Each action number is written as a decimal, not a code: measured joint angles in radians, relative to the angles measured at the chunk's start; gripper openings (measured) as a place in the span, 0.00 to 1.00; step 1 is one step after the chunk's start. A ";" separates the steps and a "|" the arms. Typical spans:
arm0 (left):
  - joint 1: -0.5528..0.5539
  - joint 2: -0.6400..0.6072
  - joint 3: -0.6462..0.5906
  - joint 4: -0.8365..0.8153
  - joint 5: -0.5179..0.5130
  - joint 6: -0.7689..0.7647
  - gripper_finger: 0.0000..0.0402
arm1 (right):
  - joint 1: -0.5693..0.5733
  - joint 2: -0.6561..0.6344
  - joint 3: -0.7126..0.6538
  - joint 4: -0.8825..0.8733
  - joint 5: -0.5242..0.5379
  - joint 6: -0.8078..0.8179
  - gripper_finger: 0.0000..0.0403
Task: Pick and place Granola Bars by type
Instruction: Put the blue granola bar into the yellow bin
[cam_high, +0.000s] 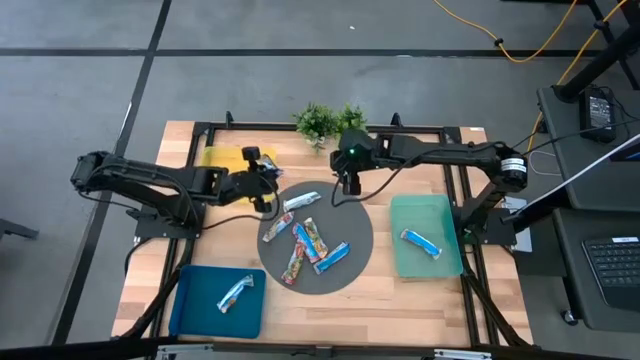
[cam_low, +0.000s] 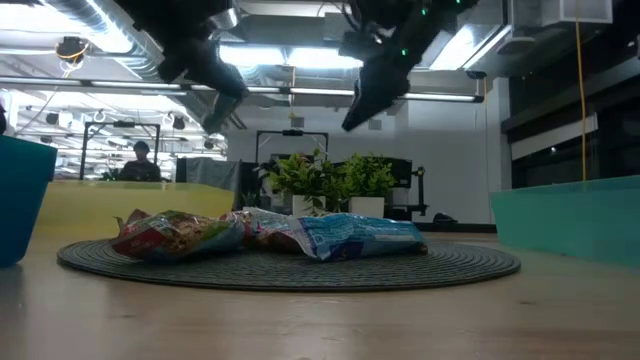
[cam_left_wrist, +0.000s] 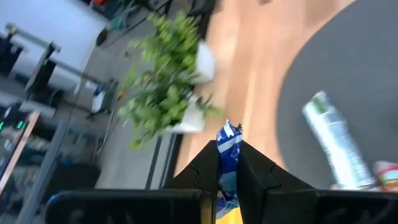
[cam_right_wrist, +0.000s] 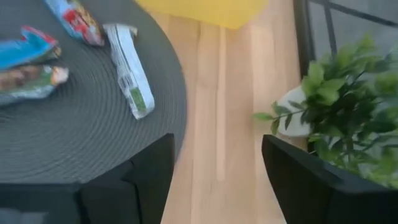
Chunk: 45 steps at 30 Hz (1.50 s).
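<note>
My left gripper (cam_left_wrist: 227, 163) is shut on a blue-wrapped granola bar (cam_left_wrist: 227, 144) and hangs above the table near the round grey mat's (cam_high: 352, 222) far left rim. My right gripper (cam_right_wrist: 217, 167) stands open and holds nothing, above the mat's far rim and in front of the plants. Several bars lie flat on the mat: a silver-white one (cam_high: 301, 202), multicoloured ones (cam_high: 278, 227) and blue ones (cam_high: 332, 257). One bar (cam_high: 235, 292) lies in the blue tray (cam_high: 190, 300), and a blue one (cam_high: 420, 242) lies in the green tray (cam_high: 440, 215). My left gripper pinches the blue bar between its two fingers (cam_left_wrist: 256, 169). The wrapper's crimped end (cam_left_wrist: 228, 134) sticks out past the fingertips, and the rest is hidden between the fingers. The bar is lifted clear of the table and the mat.
A yellow tray (cam_high: 222, 158) stands at the far left, behind my left gripper. Two potted plants (cam_high: 330, 120) stand at the far edge, close to my right gripper. Black frame rails (cam_high: 462, 180) run around the table. Bare wood shows at the near middle.
</note>
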<state>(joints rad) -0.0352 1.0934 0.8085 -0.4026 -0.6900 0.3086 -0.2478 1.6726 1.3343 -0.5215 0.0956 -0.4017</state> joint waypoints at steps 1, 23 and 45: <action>0.017 -0.002 0.000 -0.005 0.000 -0.007 0.06 | 0.000 0.000 -0.023 0.025 0.000 -0.002 0.60; 0.405 0.000 -0.175 0.027 0.093 -0.131 0.07 | 0.067 0.001 -0.133 0.342 -0.027 -0.108 0.60; 0.597 0.000 -0.368 0.221 0.272 -0.098 0.07 | 0.067 0.001 -0.133 0.485 -0.056 -0.127 0.60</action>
<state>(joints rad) 0.5619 1.0935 0.4404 -0.1818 -0.4184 0.2102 -0.1810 1.6737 1.2011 -0.0366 0.0399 -0.5289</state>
